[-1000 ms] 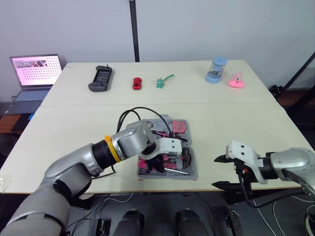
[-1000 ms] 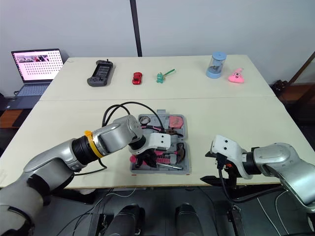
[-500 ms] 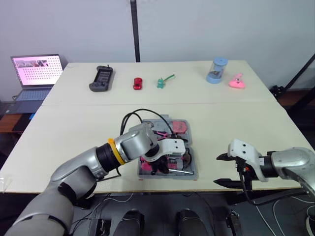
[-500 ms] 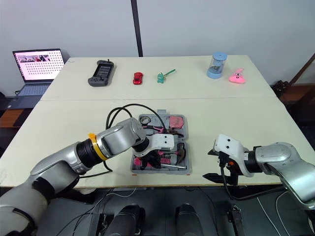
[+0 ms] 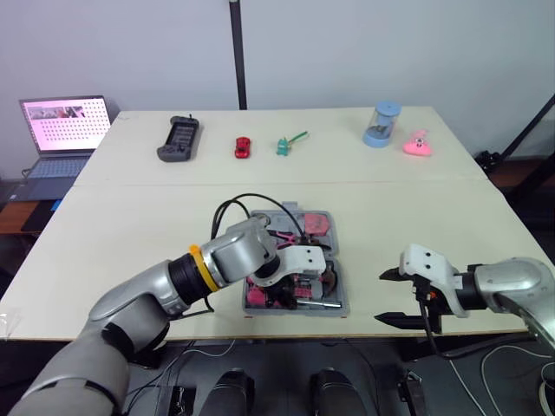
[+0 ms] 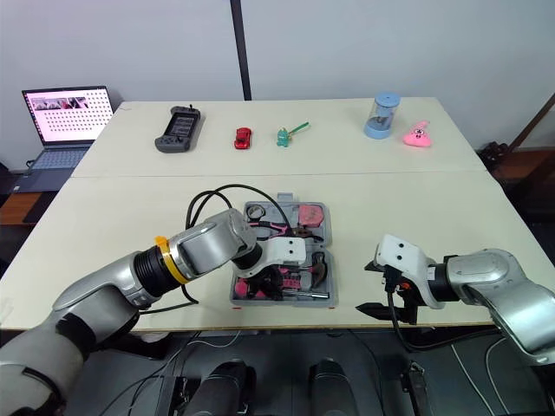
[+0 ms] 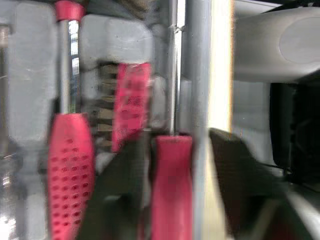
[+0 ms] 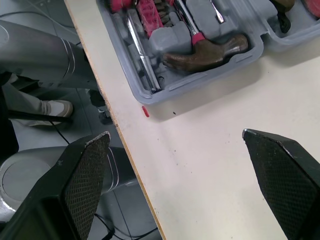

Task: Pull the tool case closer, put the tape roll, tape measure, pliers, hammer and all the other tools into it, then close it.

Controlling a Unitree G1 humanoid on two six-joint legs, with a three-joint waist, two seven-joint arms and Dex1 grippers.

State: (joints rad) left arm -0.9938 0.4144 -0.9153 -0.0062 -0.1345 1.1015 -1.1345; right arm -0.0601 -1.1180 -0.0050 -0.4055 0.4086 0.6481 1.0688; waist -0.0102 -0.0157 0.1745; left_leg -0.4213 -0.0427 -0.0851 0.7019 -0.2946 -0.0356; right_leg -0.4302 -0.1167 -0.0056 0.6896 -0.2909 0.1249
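Left gripper (image 7: 177,142): fingers spread, screwdriver handle (image 7: 170,190) between them in the tool case (image 5: 342,295). Lift crooked and you'll drag it out. Right gripper (image 8: 175,135) gapes wide, holding nothing.

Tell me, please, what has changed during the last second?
The left gripper slid slightly toward the robot's right over the tool case, open around a red screwdriver handle. The right gripper stayed open beside the case; the case did not move.
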